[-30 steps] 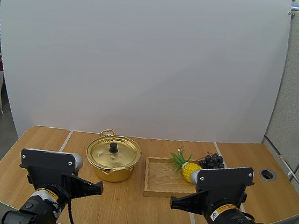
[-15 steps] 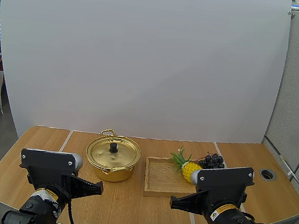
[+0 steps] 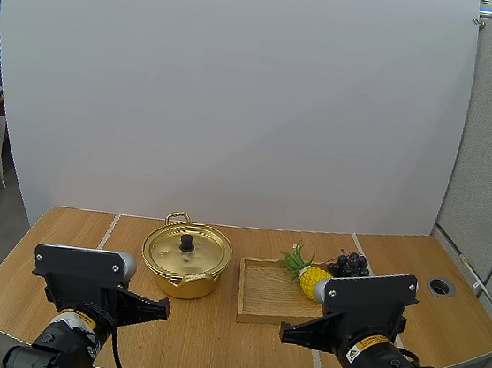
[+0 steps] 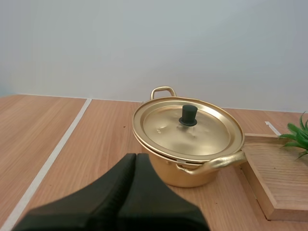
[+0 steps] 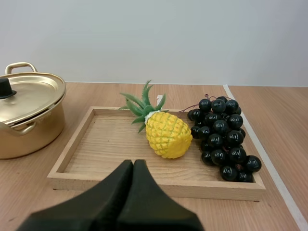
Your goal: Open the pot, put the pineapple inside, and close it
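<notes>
A gold pot (image 3: 185, 261) with two handles stands on the table, its lid (image 4: 187, 129) on and topped by a black knob (image 4: 188, 115). To its right a small yellow pineapple (image 3: 310, 279) with green leaves lies on its side in a wooden tray (image 3: 262, 291); the right wrist view has the pineapple (image 5: 164, 132) mid-tray. My left gripper (image 4: 135, 160) is shut on nothing, short of the pot at the table's near side. My right gripper (image 5: 133, 166) is shut too, just before the tray's near rim (image 5: 154, 184).
A bunch of dark grapes (image 5: 222, 137) lies in the tray right of the pineapple, touching it or nearly so. A round grommet hole (image 3: 441, 285) sits at the table's far right. White seams cross the tabletop (image 4: 53, 153).
</notes>
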